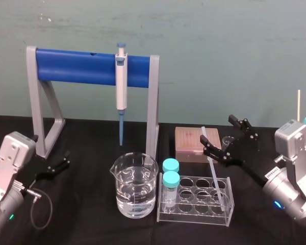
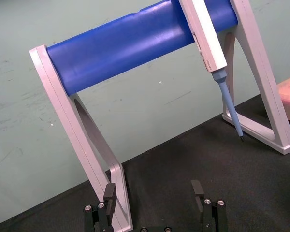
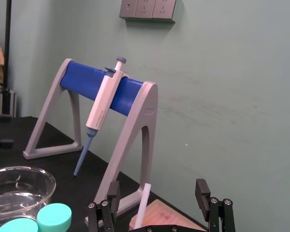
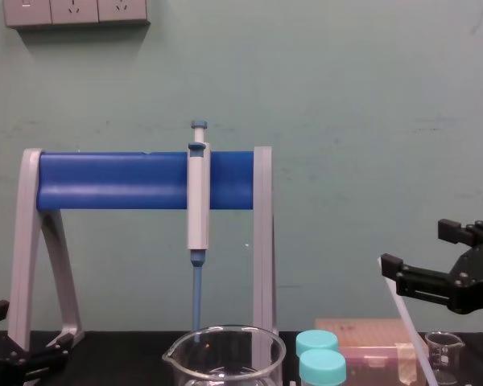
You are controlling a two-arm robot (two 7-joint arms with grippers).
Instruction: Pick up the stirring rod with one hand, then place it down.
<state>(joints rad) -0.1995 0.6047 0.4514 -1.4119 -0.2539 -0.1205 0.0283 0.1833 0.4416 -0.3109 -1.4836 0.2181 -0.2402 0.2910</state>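
The stirring rod (image 1: 213, 168) is a thin translucent-white stick that leans with its lower end in the clear tube rack (image 1: 220, 215) and its top tilted back. My right gripper (image 1: 219, 133) hangs open around the rod's upper part. In the right wrist view the rod (image 3: 142, 208) stands between the spread fingers (image 3: 113, 192), nearer one of them, and neither finger touches it. From the chest the rod (image 4: 404, 322) slants below the right gripper (image 4: 414, 245). My left gripper (image 1: 61, 162) rests open low at the table's left, by the stand's foot (image 2: 120, 203).
A grey stand with a blue bar (image 1: 86, 66) holds a white pipette (image 1: 121, 76) at the back. A large beaker of water (image 1: 134, 186) sits at the front centre, beside two teal-capped tubes (image 1: 170, 179) in the rack. Behind the rack are a pinkish box (image 1: 189, 144) and a small beaker (image 1: 228, 140).
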